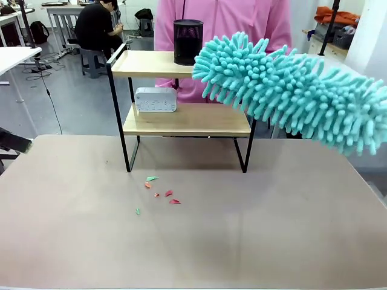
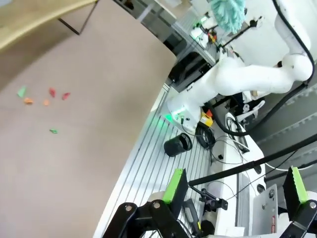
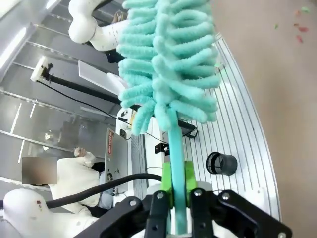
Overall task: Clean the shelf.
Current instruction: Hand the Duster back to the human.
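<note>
R gripper [image 3: 176, 184] clamps teal duster [image 1: 290, 90] handle (head by shelf [image 1: 181, 121] top board); L gripper [image 2: 235, 189] spread wide.

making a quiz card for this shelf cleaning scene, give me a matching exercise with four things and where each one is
1 black cylinder
2 white box
3 coloured scraps
4 teal duster

a on the table, in front of the shelf
b held between the right fingers
c on the shelf's top board
d on the shelf's lower board

Pairs: 1-c, 2-d, 3-a, 4-b
</note>
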Motion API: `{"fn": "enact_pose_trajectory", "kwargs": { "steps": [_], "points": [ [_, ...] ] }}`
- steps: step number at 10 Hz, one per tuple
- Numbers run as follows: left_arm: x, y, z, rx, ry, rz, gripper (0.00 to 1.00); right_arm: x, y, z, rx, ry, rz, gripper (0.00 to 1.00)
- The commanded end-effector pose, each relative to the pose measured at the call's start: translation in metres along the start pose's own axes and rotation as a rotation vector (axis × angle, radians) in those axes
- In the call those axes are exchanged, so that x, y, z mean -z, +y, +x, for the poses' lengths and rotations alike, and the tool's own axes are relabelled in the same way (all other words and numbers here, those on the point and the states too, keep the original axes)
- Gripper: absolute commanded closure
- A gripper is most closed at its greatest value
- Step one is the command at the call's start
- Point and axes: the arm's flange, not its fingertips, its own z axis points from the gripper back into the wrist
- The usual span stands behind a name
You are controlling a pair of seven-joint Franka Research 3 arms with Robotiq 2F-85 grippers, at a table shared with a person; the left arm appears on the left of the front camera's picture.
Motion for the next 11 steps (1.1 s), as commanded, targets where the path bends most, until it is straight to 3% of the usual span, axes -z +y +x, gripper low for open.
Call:
{"fn": "enact_pose_trajectory", "kwargs": {
  "steps": [1,3,6,8,11],
  "points": [
    [0.010,0.004,-0.001,-0.009,0.023,-0.015,0.00,0.002,-0.001,0.000,-0.004,0.019,-0.003,0.88],
    [0.045,0.011,0.024,0.020,0.018,0.002,0.00,0.030,-0.003,0.051,-0.142,0.225,0.063,0.88],
    [0.085,0.036,0.049,-0.047,0.122,0.002,0.00,0.063,-0.001,0.105,-0.218,0.488,0.125,0.88],
    [0.105,0.043,0.057,-0.055,0.186,-0.015,0.00,0.087,-0.008,0.126,-0.191,0.682,0.137,0.88],
    [0.142,0.041,0.064,-0.031,0.295,-0.107,0.00,0.118,-0.028,0.151,-0.173,0.749,0.148,0.88]
  ]
}}
